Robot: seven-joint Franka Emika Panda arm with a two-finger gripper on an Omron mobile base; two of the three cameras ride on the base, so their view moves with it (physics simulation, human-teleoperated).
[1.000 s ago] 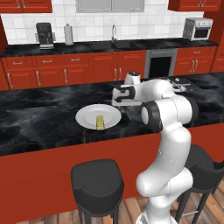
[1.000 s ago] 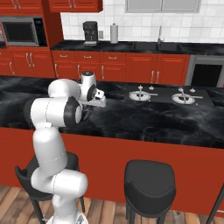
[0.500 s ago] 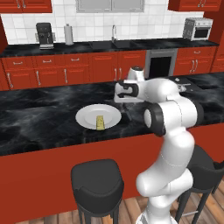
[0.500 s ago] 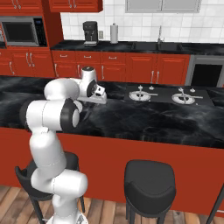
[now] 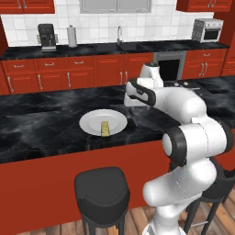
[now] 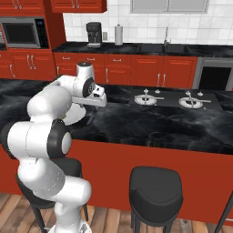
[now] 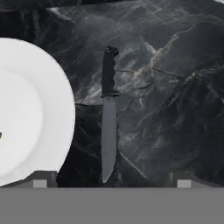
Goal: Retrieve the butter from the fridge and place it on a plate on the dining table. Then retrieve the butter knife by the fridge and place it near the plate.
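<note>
A round white plate [image 5: 92, 120] rests on the black marble dining table [image 5: 41, 124], and the yellow butter [image 5: 105, 128] lies on it. In the hand view a butter knife [image 7: 108, 131] with a black handle and grey blade lies flat on the marble [image 7: 170, 87], just beside the plate's rim [image 7: 39, 109] and not touching it. My gripper [image 7: 111, 180] hangs open above the knife with nothing between its fingertips [image 7: 43, 179]. From the base views the gripper [image 5: 132, 100] [image 6: 93, 101] hovers just right of the plate. The fridge is out of view.
Black stools [image 5: 102, 190] [image 6: 157, 191] stand along the table's near red side. Two cooktop burners [image 6: 146, 98] sit in the marble to the right. The back counter holds a coffee machine [image 5: 47, 36], a paper towel roll [image 5: 72, 36] and a sink [image 5: 120, 45].
The hand has lifted slightly off the table, jaws still open. The plate and butter have not moved.
</note>
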